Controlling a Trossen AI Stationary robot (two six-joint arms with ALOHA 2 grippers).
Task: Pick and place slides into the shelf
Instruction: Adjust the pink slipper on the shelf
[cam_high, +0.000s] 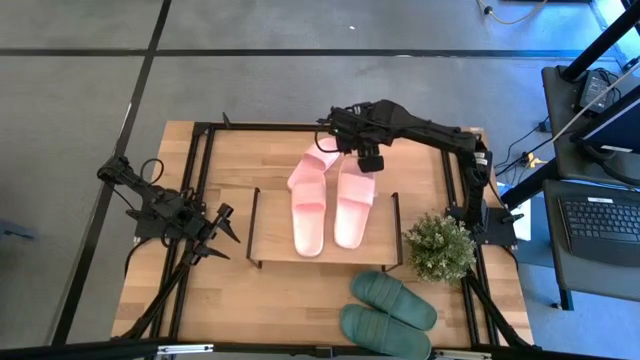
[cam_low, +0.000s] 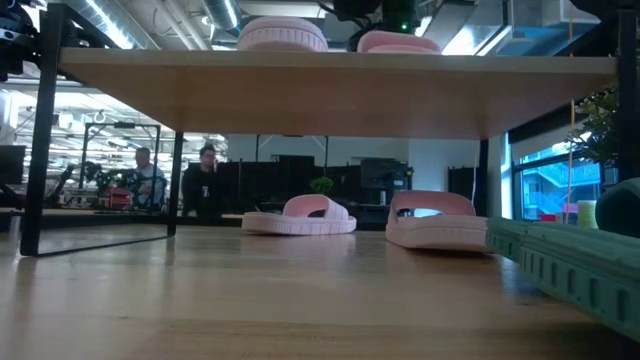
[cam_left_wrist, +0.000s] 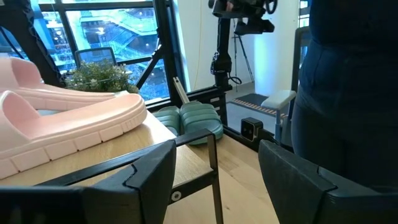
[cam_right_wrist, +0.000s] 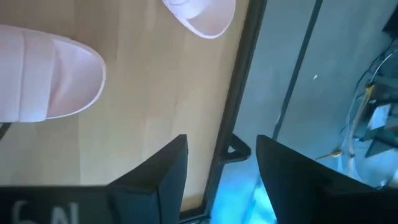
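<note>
2 light pink slides (cam_high: 322, 205) lie side by side on the shelf (cam_high: 268, 218) board at the centre of the high view, heels toward the lower edge. Another pink slide (cam_high: 316, 162) shows just above them in that frame, partly tucked under the board's far edge; the low view shows 2 pink slides (cam_low: 300, 217) resting on the table beneath the board. The dark green pair (cam_high: 388, 312) sits at the lower right of the high view, on the table and off the shelf, just below a small potted plant (cam_high: 439, 246).

The right gripper (cam_high: 367, 160) hangs over the far ends of the pink slides at upper centre of the high view, jaws parted and holding nothing; its wrist view shows the table's black edge rail and the floor beyond between the fingers. The left gripper (cam_high: 222, 232) waits at the left of the shelf, jaws likewise apart and empty.

The green pair looks like the work left. To do it well, I would come down on 1 green slide with the fingers astride its wide strap, close firmly on the soft rubber, lift clear of the plant, and set it flat in a free spot without nudging the pink ones.
</note>
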